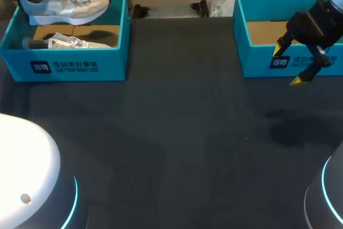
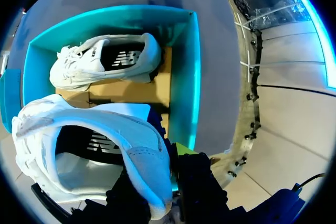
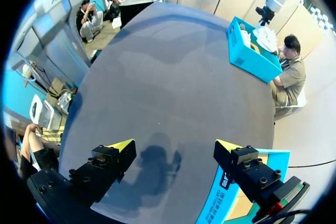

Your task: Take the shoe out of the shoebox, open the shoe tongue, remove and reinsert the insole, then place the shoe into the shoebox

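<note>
The task is nearly done. My left gripper (image 2: 160, 179) is clamped on the heel of a white sneaker (image 2: 100, 140), holding it above the teal cardboard shoebox (image 2: 191, 77). Its mate (image 2: 105, 64) lies inside on a brown insert. Only the end of the return is left, I judge. The upper looks like soft mesh and suede, the heel cup stiffer. My right gripper (image 1: 287, 66) hangs with fingers apart over the second shoebox's (image 1: 257, 60) front wall.
</note>
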Action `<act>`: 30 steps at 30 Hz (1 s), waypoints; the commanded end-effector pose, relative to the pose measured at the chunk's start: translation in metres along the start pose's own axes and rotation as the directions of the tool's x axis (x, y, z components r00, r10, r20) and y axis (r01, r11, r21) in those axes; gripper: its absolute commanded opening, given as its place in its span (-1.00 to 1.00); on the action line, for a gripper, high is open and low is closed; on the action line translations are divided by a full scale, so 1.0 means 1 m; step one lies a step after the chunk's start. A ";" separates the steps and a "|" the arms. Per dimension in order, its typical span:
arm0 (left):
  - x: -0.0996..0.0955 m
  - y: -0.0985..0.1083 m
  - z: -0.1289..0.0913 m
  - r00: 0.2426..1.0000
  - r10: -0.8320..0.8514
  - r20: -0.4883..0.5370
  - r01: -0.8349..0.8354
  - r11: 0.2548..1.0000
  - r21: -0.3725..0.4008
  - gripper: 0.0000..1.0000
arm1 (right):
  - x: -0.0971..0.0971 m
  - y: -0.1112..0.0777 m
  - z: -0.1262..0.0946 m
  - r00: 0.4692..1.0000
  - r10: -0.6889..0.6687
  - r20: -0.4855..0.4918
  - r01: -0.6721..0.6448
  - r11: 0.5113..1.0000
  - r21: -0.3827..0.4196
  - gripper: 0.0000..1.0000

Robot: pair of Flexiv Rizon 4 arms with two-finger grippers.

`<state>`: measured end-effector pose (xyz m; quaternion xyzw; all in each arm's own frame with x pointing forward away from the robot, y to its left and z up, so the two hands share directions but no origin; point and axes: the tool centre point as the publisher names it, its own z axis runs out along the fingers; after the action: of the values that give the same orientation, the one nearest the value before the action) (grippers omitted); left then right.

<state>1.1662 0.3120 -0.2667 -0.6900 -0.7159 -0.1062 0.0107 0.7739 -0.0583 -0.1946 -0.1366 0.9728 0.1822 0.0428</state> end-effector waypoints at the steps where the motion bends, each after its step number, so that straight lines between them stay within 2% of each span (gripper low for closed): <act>1: -0.003 0.007 0.014 1.000 -0.004 -0.006 0.004 1.000 0.013 -1.00 | -0.002 0.000 0.001 1.000 0.000 -0.003 0.000 1.000 0.001 1.00; 18: -0.016 0.012 0.056 0.999 0.030 -0.035 -0.029 0.999 0.024 -1.00 | -0.002 0.000 0.001 1.000 0.000 -0.003 0.000 1.000 0.001 1.00; 30: -0.021 0.017 0.080 1.000 0.024 -0.017 -0.023 0.997 0.075 -1.00 | -0.002 0.000 0.001 1.000 0.000 -0.003 0.000 1.000 0.001 1.00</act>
<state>1.1813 0.3036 -0.3418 -0.6955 -0.7112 -0.0952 0.0369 0.7739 -0.0582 -0.1946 -0.1367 0.9728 0.1822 0.0428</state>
